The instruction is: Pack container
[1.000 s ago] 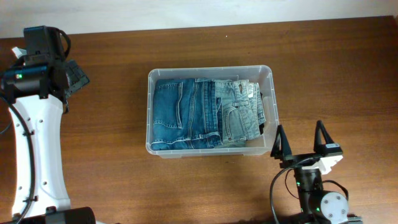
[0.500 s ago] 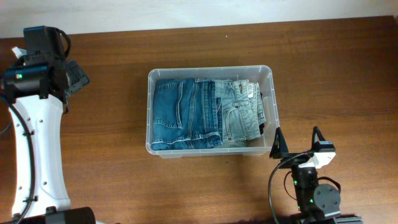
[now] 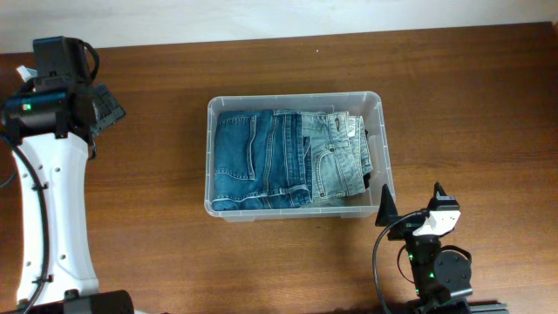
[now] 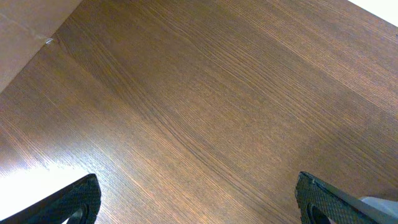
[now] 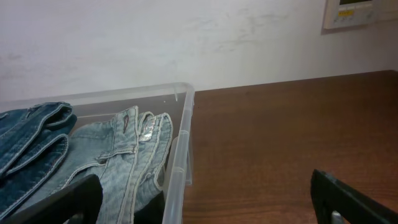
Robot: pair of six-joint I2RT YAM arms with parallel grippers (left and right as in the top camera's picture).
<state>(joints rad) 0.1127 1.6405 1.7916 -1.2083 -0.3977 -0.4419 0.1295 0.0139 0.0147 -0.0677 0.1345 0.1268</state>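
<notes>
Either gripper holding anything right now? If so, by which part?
Nothing held: left gripper over brown wooden table, right gripper beside the clear rectangular plastic container; both jaws open, empty.

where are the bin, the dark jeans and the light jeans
bin [image 3: 296,95], overhead view, on its far rim
dark jeans [image 3: 257,161], overhead view, middle of the folded pair
light jeans [image 3: 336,161], overhead view, middle of the folded pair

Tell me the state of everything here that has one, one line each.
Clear rectangular plastic container: lidless, upright, holding both jeans.
Dark blue denim jeans: folded, inside container.
Light blue denim jeans: folded, inside, beside them.
Left tool: open, empty.
Right tool: open, empty, near container.
</notes>
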